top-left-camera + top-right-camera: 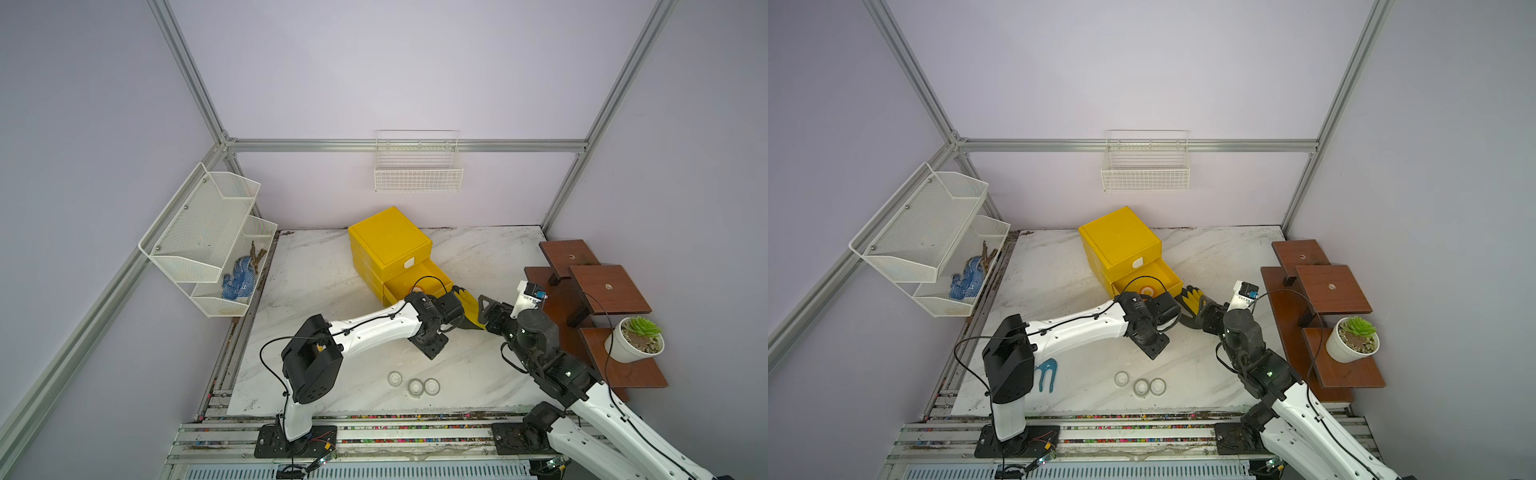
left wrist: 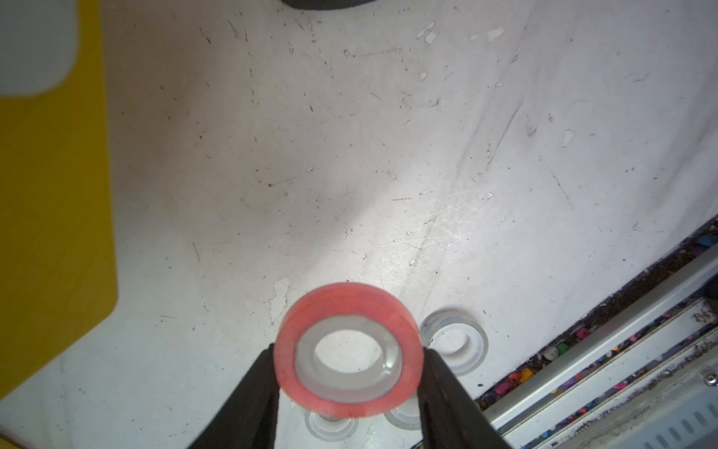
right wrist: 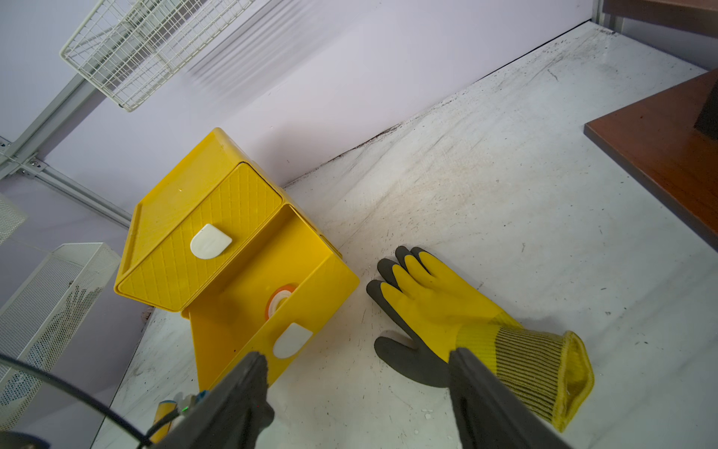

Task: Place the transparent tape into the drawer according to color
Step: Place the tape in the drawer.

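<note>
1. So, we see the red tape roll [image 2: 349, 299] pinched by its rim between the two dark fingers of the left gripper [image 2: 348, 352]. Its hole faces the wrist camera, and it's held up off the table [image 2: 388, 155].
2. That roll hangs just beside the open drawer [image 3: 330, 295], not inside it. We mean the drawer right under the closed top one of the yellow cabinet [image 1: 388, 237].
3. One orange roll [image 3: 280, 299] lies flat in that drawer, close to its front wall.
4. Three clear rolls [image 1: 415, 387] sit on the table nearer the arm bases, well apart from the cabinet. Two are side by side and the third is a little off from them.
5. The right gripper [image 3: 359, 357] has its jaws spread wide with nothing in them. It hovers over the cuff end of a yellow glove [image 3: 447, 307] that lies flat on the table just beside the open drawer.
6. Further out we've got a potted succulent [image 1: 636, 338] on a brown stepped shelf [image 1: 609, 291]. A white wire basket [image 1: 417, 170] hangs on the back wall.
</note>
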